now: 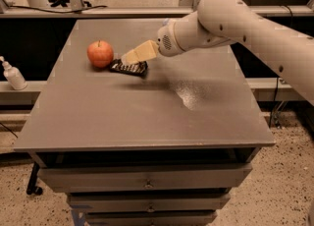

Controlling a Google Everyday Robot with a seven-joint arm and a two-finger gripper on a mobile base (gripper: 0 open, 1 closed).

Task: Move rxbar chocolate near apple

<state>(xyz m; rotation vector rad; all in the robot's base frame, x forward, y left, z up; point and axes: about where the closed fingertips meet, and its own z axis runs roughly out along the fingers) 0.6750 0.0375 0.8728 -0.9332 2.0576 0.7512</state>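
The red-orange apple (pixel 100 53) stands on the grey table (pixel 147 117), at the back left. The rxbar chocolate (pixel 129 69), a flat black wrapper, lies flat on the table just right of the apple, almost touching it. My gripper (pixel 128 57) reaches in from the right on the white arm (pixel 221 18). Its cream tip hangs right over the near-apple end of the bar and hides part of that end. I cannot tell whether it touches the bar.
A white bottle (pixel 13 75) stands on a lower ledge left of the table. Drawers (pixel 147 183) sit under the tabletop. A rail and chair legs run behind the table's far edge.
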